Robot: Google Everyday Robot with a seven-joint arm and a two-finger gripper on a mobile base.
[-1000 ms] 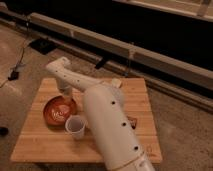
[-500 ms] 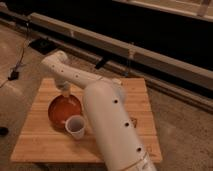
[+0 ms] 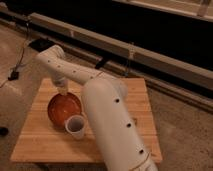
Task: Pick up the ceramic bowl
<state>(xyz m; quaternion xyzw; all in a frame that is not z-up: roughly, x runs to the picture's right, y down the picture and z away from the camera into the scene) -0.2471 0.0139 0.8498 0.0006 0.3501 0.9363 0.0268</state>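
Observation:
The ceramic bowl is glossy reddish-orange and sits over the left half of the wooden table. It is tilted, with its far rim raised. My gripper comes down from the white arm and is shut on that far rim. The small white cup stands just in front of the bowl and overlaps its near edge. The small brown oblong object is out of view.
My large white forearm covers the middle and right of the table. A long rail or ledge runs along the dark wall behind. Cables lie on the floor at the left.
The arm's elbow has risen and the gripper has pulled up on the bowl's far rim. The bowl now looks larger and more tilted than a second ago. The cup has not moved.

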